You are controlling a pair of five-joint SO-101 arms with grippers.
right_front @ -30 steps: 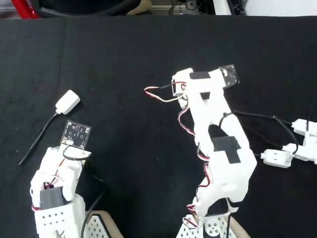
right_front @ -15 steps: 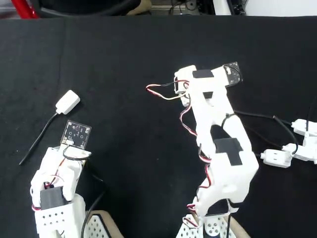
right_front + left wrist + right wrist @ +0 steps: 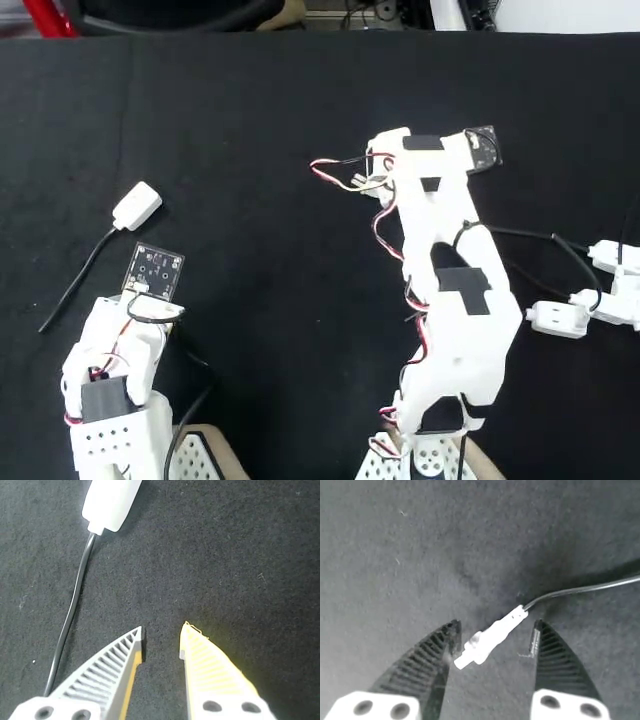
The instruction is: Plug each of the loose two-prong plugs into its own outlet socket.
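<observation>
A small white two-prong plug point(image 3: 490, 640) on a thin black cable point(image 3: 580, 587) lies on the black cloth between the fingers of my open right gripper point(image 3: 495, 624), apart from both. A larger white plug point(image 3: 110, 502) with a black cord point(image 3: 75, 595) lies beyond my open left gripper point(image 3: 162, 627), which holds nothing. From above, that plug point(image 3: 137, 205) sits at the table's left, just past the left arm point(image 3: 115, 360). The right arm point(image 3: 450, 290) stretches up the middle. White outlet sockets point(image 3: 558, 318) lie at the right edge.
Black cloth point(image 3: 250, 110) covers the whole table. A black cable point(image 3: 530, 238) runs from under the right arm toward the white socket pieces point(image 3: 612, 258) at the right. Red and white servo wires point(image 3: 345, 180) loop beside the right wrist.
The right arm's wrist has swung to the right and slightly farther out over the table. The left arm and the large white plug have stayed where they were.
</observation>
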